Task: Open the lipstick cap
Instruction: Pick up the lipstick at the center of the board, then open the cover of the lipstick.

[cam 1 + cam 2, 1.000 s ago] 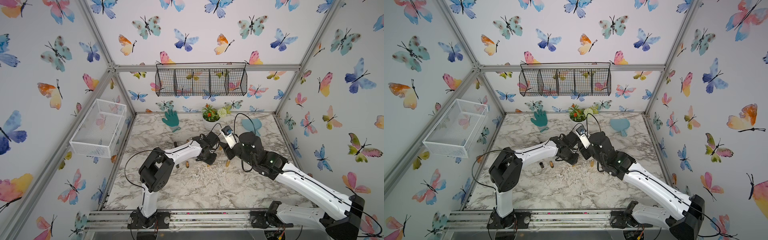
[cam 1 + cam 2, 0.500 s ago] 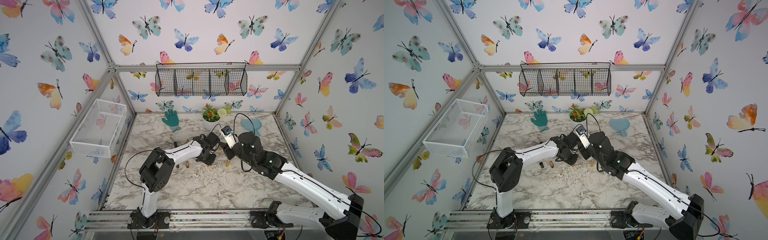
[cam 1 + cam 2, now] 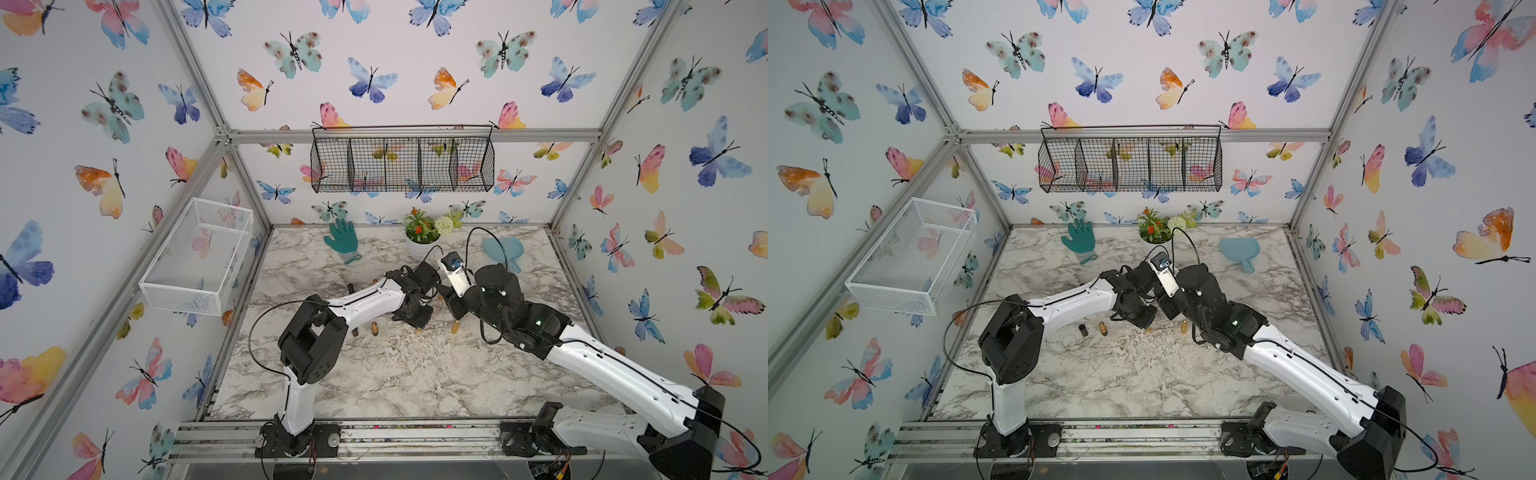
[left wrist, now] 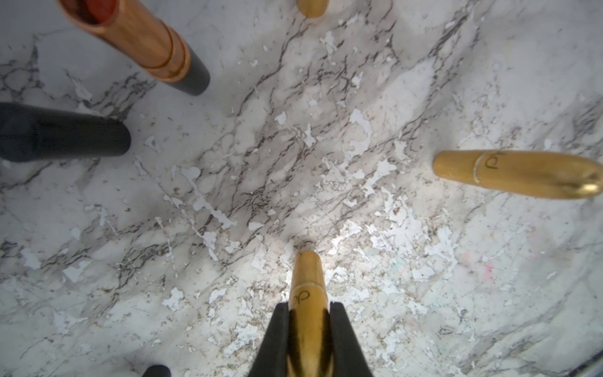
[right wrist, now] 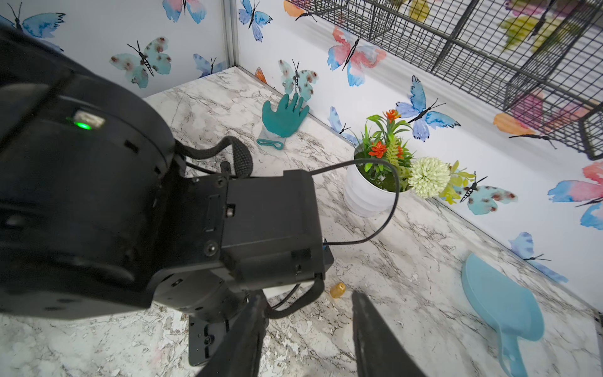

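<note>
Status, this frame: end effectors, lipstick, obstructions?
Left end effector shut on gold lipstick tube, cap on. Right end effector open, empty. Nearest gold tube apart.

I see the marble table [image 3: 395,374], its top flaked around the middle. At the back lie a green glove [image 3: 343,239], a white pot [image 3: 417,249] and a blue scoop [image 3: 503,251]. Mid-table stand a black tube [image 3: 1083,329], a copper lipstick [image 3: 1103,328] just beside it, and a gold lipstick [image 3: 1184,326] well apart.

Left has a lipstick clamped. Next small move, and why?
Probably lower the right gripper onto the exposed lower part of the gold lipstick. The left gripper is shut on its upper part, the seam shows below the fingers, and the right gripper hangs open, empty.
</note>
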Robot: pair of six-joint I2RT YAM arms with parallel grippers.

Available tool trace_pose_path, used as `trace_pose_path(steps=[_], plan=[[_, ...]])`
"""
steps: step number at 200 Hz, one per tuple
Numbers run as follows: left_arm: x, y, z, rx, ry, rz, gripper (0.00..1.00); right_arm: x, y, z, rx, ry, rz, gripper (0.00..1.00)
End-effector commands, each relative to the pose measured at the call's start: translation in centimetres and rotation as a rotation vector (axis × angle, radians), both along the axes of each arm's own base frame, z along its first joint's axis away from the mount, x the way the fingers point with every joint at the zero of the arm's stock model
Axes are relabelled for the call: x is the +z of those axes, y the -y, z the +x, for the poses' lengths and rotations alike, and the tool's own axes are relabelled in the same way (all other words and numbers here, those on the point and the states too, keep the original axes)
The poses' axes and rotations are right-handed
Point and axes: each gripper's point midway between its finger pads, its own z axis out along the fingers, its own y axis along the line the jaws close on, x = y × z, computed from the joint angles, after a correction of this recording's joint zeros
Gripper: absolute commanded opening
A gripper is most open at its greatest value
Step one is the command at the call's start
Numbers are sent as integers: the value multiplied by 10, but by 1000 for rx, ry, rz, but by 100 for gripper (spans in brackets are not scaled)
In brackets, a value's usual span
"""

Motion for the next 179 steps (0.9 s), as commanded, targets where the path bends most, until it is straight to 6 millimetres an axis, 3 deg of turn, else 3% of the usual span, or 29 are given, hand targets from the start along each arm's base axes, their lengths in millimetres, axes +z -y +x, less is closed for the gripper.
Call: trace_pose_path(steps=[1,23,56,77,123,179], plan=[[39,-22,4,36,-26,-72,0,-23,-12,-4,42,-57,0,46],[62,-46,4,100,-75,-171,0,-39,-23,-4,83,-92,-1,50],[97,-75,0,177,-139,-355,0,-72,-59,-3,196,-195,-23,54],[117,-82,-8,178,-190,-486,0,-78,-83,-1,271,-217,-6,55],[133,-96,-12,199,-227,-638,0,-84,-115,5,377,-237,-20,55],[145,-98,-10,182,-232,-695,0,-96,-130,5,435,-276,-37,54]])
